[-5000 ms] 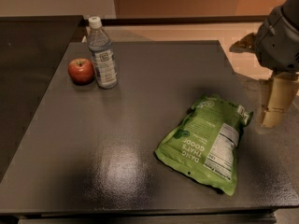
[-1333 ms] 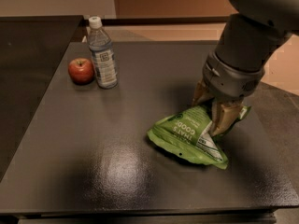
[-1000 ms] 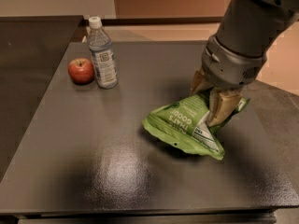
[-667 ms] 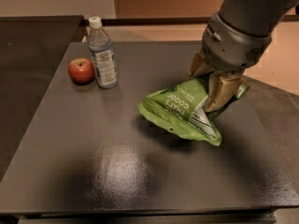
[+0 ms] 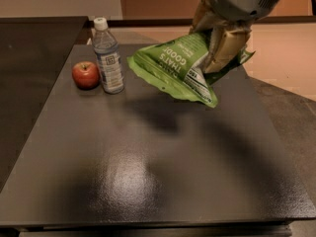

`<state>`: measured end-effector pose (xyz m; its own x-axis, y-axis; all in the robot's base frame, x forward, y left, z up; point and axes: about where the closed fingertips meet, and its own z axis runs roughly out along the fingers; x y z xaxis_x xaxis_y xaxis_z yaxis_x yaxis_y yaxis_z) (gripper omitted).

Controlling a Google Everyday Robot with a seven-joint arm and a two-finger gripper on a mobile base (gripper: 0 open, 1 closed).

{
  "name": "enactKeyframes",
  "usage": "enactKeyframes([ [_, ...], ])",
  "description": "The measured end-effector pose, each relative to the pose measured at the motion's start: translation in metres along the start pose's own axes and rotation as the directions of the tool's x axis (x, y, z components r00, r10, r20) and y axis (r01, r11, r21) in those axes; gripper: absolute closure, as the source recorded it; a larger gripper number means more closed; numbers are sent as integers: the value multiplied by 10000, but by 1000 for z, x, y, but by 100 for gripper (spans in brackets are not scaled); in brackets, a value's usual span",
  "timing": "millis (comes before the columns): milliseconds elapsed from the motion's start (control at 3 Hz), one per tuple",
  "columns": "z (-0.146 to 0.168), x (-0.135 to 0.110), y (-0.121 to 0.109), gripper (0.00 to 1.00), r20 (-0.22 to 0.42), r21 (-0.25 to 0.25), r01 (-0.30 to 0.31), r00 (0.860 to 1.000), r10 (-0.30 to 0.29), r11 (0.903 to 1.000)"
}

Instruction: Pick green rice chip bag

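The green rice chip bag (image 5: 175, 68) is a bright green crinkly pouch with white lettering. It hangs in the air above the dark table (image 5: 148, 172), tilted with its lower edge drooping left and down. My gripper (image 5: 213, 43) is at the upper right, shut on the bag's right end, with tan fingers (image 5: 224, 48) clamped on both sides of it. The bag's shadow falls on the table below it.
A clear water bottle (image 5: 108, 57) with a white cap stands at the table's far left. A red apple (image 5: 86, 75) sits just left of it. A tan floor lies beyond the table's right and far edges.
The gripper has closed on the bag and lifted it off the table, rising and shifting toward the far side. The bottle and apple have not moved on the table.
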<state>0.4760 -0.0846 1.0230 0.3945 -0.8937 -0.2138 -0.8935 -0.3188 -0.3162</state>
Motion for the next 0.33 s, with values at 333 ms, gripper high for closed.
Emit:
enactKeyframes([
  [333, 0, 0, -1, 100, 2, 33, 3, 10000, -3, 10000],
])
